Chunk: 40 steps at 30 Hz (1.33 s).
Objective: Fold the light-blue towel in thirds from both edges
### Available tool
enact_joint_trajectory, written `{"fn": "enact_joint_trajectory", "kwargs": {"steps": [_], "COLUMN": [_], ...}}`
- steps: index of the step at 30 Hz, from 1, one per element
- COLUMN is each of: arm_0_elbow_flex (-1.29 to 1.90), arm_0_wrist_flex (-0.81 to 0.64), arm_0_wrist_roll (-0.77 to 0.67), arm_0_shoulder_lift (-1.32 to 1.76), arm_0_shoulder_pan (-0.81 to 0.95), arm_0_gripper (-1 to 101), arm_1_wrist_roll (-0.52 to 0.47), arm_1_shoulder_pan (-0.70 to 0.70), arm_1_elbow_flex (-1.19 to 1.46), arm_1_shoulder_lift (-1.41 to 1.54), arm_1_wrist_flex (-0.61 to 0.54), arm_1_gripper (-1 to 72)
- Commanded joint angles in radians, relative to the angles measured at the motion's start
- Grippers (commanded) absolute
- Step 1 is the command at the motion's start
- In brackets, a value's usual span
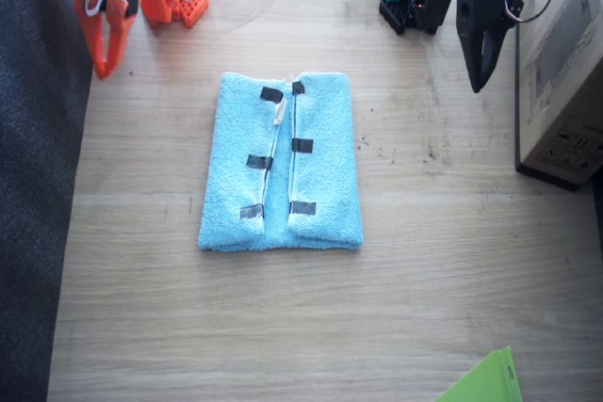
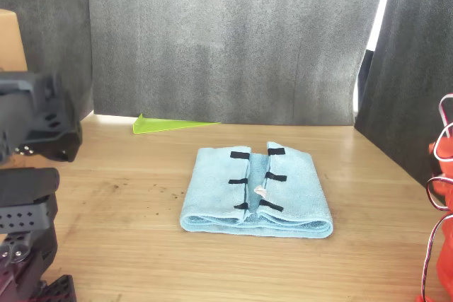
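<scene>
pale wooden tabletop fills both views, and over its far corners the right gripper (image 1: 105, 49) and the left gripper (image 1: 480, 68) hang with fingers drawn together, holding nothing, each well apart from the light-blue towel (image 1: 283, 167) lying flat mid-table. soft, light and floppy by the look of its fluffy pile, it should sag wherever it is not supported, so a pinch at the black tape strips (image 1: 301, 146) near an edge looks the surest hold. both taped edges (image 1: 294, 152) already lie folded inward and meet along the middle, a small white tag (image 1: 280, 112) showing at the seam.
</scene>
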Motion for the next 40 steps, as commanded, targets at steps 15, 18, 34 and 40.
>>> {"fn": "enact_joint_trajectory", "kwargs": {"steps": [15, 18, 34, 40], "arm_0_elbow_flex": [0.179, 0.202, 0.199, 0.204], "arm_0_wrist_flex": [0.181, 0.238, 0.25, 0.229], "arm_0_wrist_roll": [0.032, 0.048, 0.051, 0.023], "arm_0_shoulder_lift": [0.528, 0.635, 0.635, 0.634], "arm_0_shoulder_pan": [0.061, 0.087, 0.04, -0.083], "arm_0_gripper": [0, 0, 0, 0], "arm_1_wrist_roll": [0.026, 0.014, 0.095, 0.132], "arm_1_shoulder_pan": [0.012, 0.015, 0.028, 0.126], "arm_1_elbow_flex": [0.1, 0.098, 0.097, 0.097], "arm_1_shoulder_lift": [0.436, 0.436, 0.436, 0.434], "arm_1_wrist_flex": [0.216, 0.221, 0.232, 0.229], "arm_1_gripper": [4.3, 3.7, 0.0, 0.0]}}
